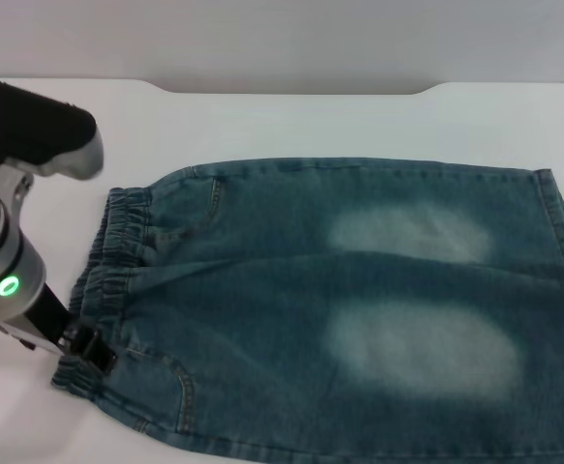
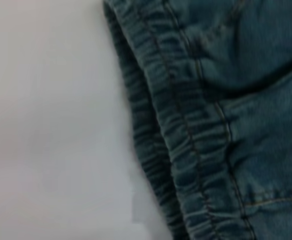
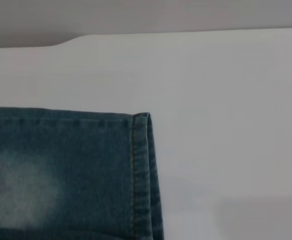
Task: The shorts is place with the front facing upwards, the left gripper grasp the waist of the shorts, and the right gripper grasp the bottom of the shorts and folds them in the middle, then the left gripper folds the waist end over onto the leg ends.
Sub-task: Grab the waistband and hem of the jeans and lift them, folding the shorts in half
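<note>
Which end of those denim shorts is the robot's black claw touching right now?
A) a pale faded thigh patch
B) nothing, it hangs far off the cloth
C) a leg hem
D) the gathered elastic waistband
D: in the head view the left gripper sits at the puckered waist of the shorts, at its nearer corner.

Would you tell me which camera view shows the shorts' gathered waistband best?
The left wrist view: the waist of the shorts fills it, puckers and stitching plain. The head view shows the whole band, smaller, with the left gripper at it. The right wrist view shows only a hem corner.
</note>
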